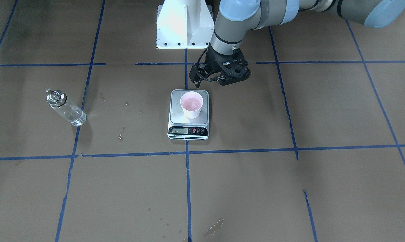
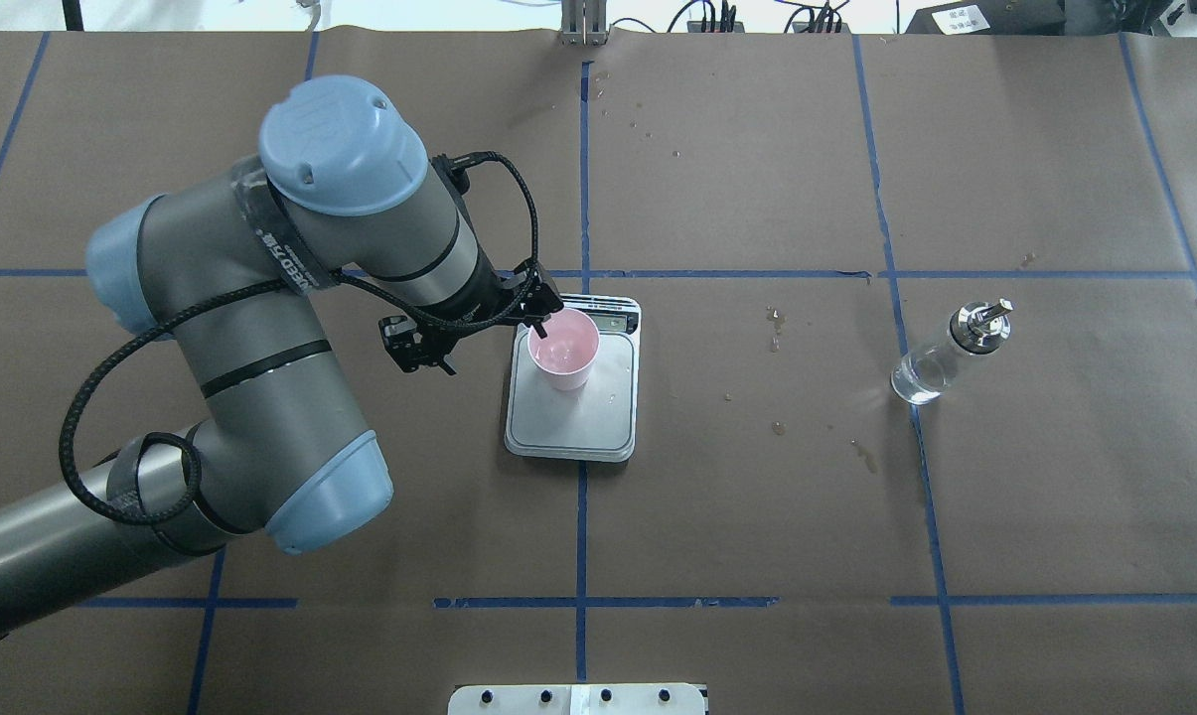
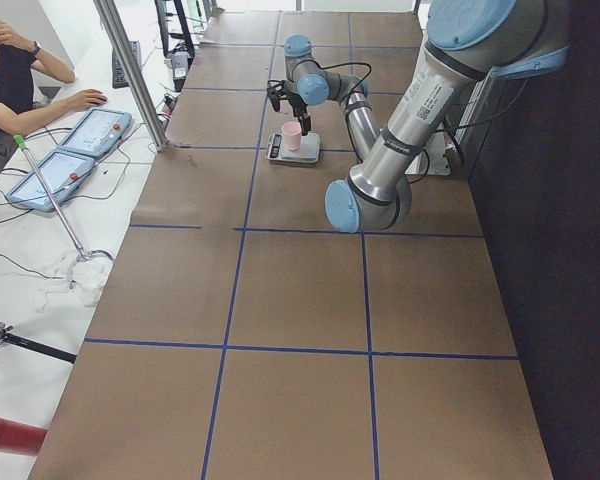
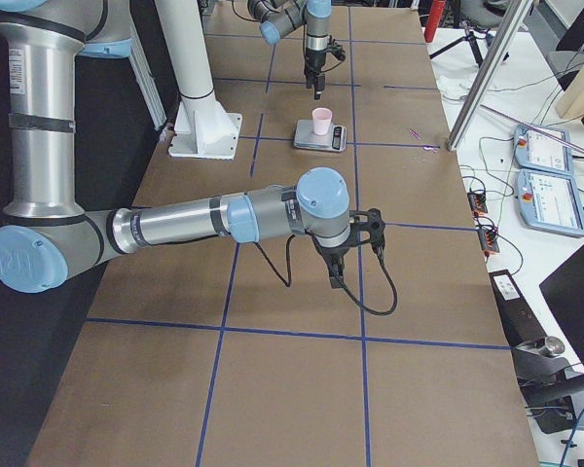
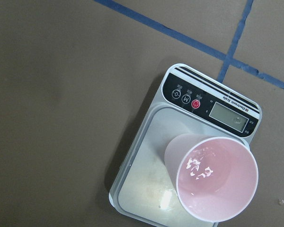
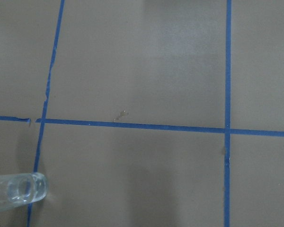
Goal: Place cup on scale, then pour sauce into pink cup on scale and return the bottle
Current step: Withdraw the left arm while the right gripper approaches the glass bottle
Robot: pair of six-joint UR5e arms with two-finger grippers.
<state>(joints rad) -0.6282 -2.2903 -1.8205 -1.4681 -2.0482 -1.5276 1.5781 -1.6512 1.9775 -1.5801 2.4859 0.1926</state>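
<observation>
Small pale pink tapered cup (image 1: pixel 191 105) is being carried upright on the flat silver-and-black digital scale (image 1: pixel 177 116), off-centre toward the display strip. Its mouth is being turned up, long axis vertical, so a pour can be received. Glossy patches are being seen inside; liquid or glare cannot be told.

Scale is being borne at the centre of the tabletop (image 1: pixel 256 188), long axis running away from the robot, display toward the far edge.

Left gripper (image 1: pixel 196 80) is being held near the cup, clear of it, gripping nothing; jaws are spread wide.

Slim clear silver-collared bottle (image 1: pixel 67 108) is being seen standing toward the right edge, spout up, axis vertical, well apart. Pour is being judged pending.

Right gripper (image 4: pixel 336 274) is being held over that end; its jaws are spread wide.
</observation>
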